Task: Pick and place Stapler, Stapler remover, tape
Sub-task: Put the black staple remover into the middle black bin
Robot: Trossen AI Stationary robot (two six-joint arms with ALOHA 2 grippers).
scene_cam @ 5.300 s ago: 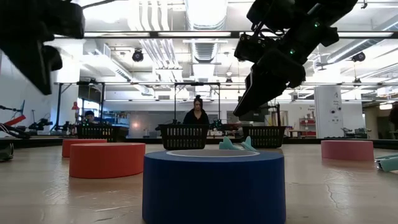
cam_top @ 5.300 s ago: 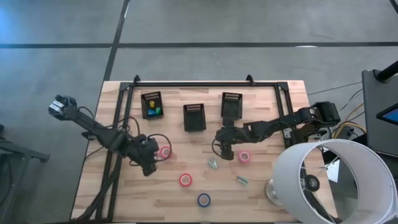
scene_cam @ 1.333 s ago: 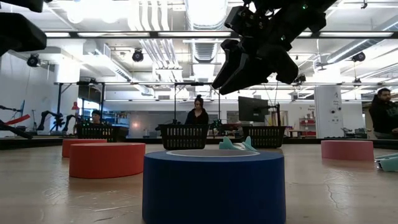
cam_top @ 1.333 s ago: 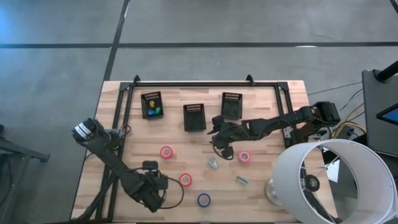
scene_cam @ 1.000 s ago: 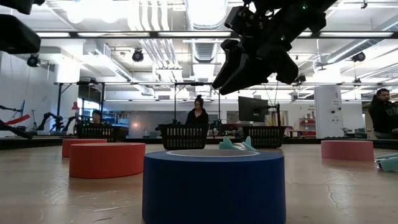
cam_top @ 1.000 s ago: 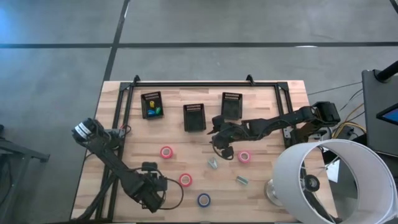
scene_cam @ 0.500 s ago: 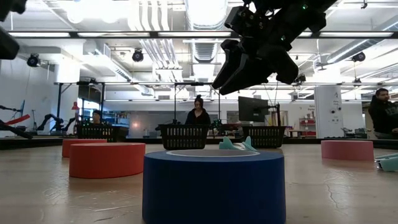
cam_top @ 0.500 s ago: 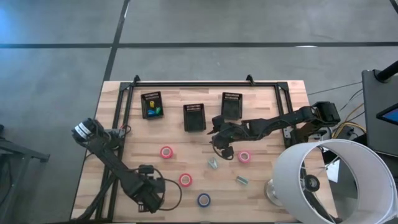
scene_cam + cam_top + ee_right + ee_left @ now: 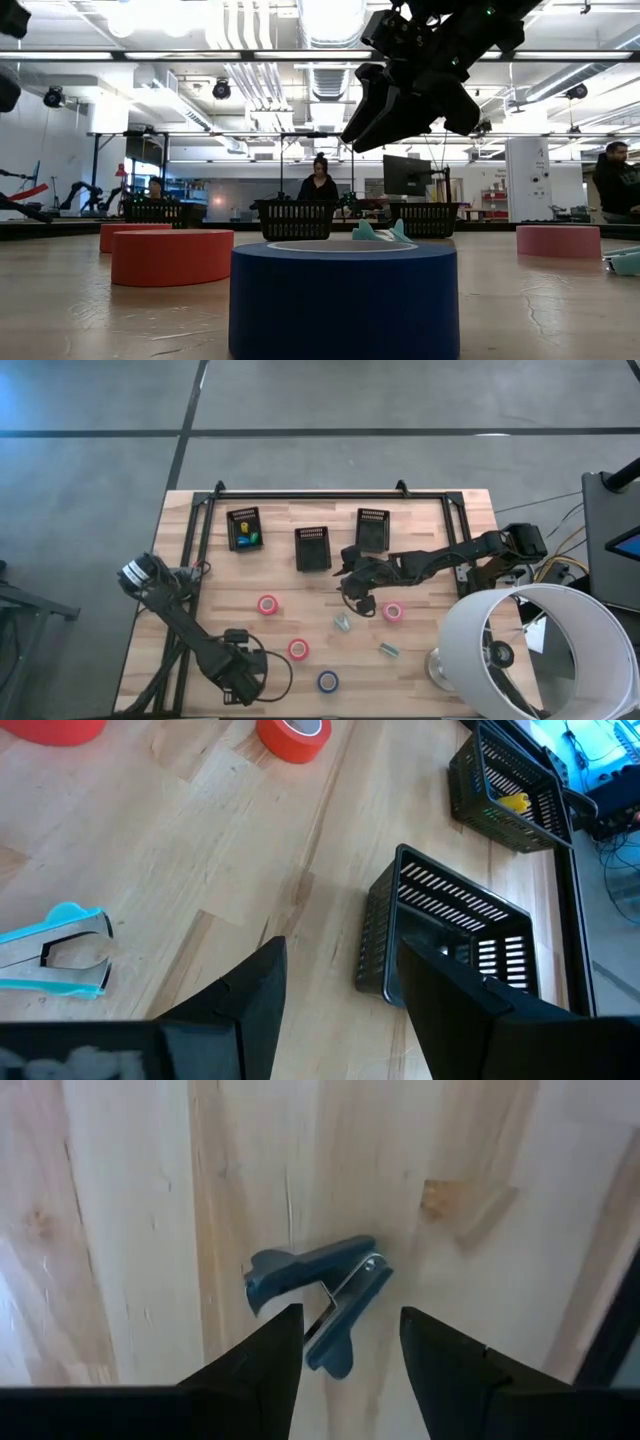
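In the left wrist view a blue staple remover (image 9: 318,1302) lies flat on the wooden table. My left gripper (image 9: 350,1316) hangs open above it, one finger to each side. In the high view that gripper (image 9: 240,675) is near the table's near-left corner and hides the remover. My right gripper (image 9: 358,598) hovers open mid-table, beside a pink tape roll (image 9: 393,611). Another pink roll (image 9: 267,604), a red roll (image 9: 298,649) and a dark blue roll (image 9: 327,681) lie flat on the table. A teal staple remover (image 9: 342,622) lies near the right gripper.
Three black baskets stand toward the far edge: the left one (image 9: 244,528) holds small coloured items, then a middle one (image 9: 312,548) and a right one (image 9: 372,528). A small pale object (image 9: 388,650) lies near a white lamp shade (image 9: 530,650) at the near-right corner. A black rail (image 9: 310,494) lines the far edge.
My left gripper has moved a long way toward the table's near-left corner, staying open. The right arm has turned and its gripper has risen a little; the tape rolls have kept still.
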